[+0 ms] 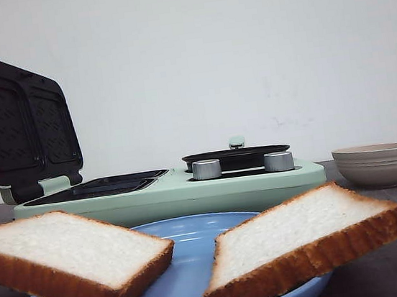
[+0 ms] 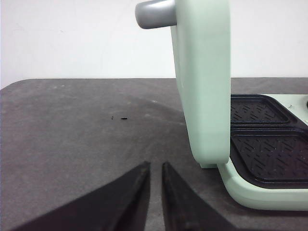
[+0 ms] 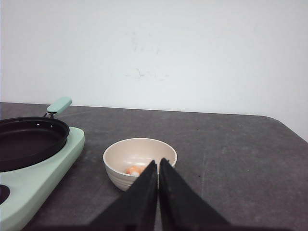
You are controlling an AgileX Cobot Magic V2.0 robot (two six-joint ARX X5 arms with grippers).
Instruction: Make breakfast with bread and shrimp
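Nothing is loaded yet. We see both slices of bread, the left slice (image 1: 67, 255) and the right slice (image 1: 304, 240), leaning on the rim of the blue plate (image 1: 187, 287) at the bench's near edge, apart from each other. The shrimp (image 3: 135, 170) shows only as a small orange tip inside the beige bowl (image 3: 139, 161), toward the right edge of the bench, just beside the green breakfast maker (image 1: 167, 188).

Left gripper (image 2: 155, 168): fingers almost together, a thin gap between, nothing pinched; it sits by the raised lid (image 2: 202, 82). Right gripper (image 3: 158, 166): fingers pressed together, empty, pointing at the bowl.

We judge the first step is a pick. For the bread, we would spread the jaws wide and take a slice by its crust edge, lightly, since the crumb will dent. The open grill plates (image 2: 267, 144) are ready to receive it; the round pan (image 3: 29, 139) suits the shrimp.

Bench top is dark grey and matte; plain white wall behind.
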